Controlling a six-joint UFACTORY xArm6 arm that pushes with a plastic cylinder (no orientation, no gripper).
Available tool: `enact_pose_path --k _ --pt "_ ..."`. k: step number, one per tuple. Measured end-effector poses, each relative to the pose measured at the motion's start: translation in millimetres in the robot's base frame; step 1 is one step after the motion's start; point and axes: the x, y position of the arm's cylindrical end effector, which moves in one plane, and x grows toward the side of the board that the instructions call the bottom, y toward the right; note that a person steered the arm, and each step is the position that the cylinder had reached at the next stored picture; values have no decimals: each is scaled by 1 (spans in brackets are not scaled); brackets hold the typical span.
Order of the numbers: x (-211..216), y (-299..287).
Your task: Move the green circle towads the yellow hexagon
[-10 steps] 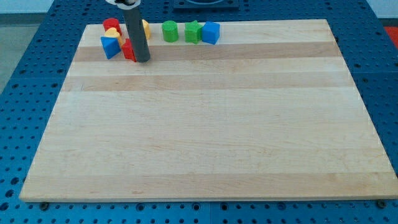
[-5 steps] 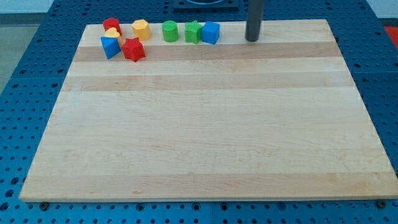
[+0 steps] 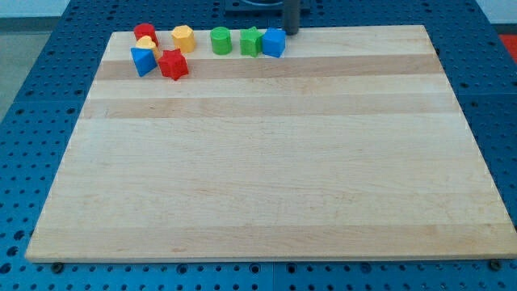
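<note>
Top edge of surface (image 3: 266,162): my tip (image 3: 291,32), a plain rod tool with nothing to spread or pinch, just right of blue block (image 3: 275,42), then green star (image 3: 251,41), green circle (image 3: 220,40), a gap, yellow hexagon (image 3: 183,37).

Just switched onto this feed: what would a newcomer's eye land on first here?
All the blocks crowd the board's top-left edge: a green circle beside a green star and a blue block, with the yellow hexagon just to the circle's left. My tip stands at the top edge, just right of the blue block.
</note>
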Motion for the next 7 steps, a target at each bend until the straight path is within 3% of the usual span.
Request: enact_pose_path --k 2,7 --pt "10 -55" --pt "32 -131"
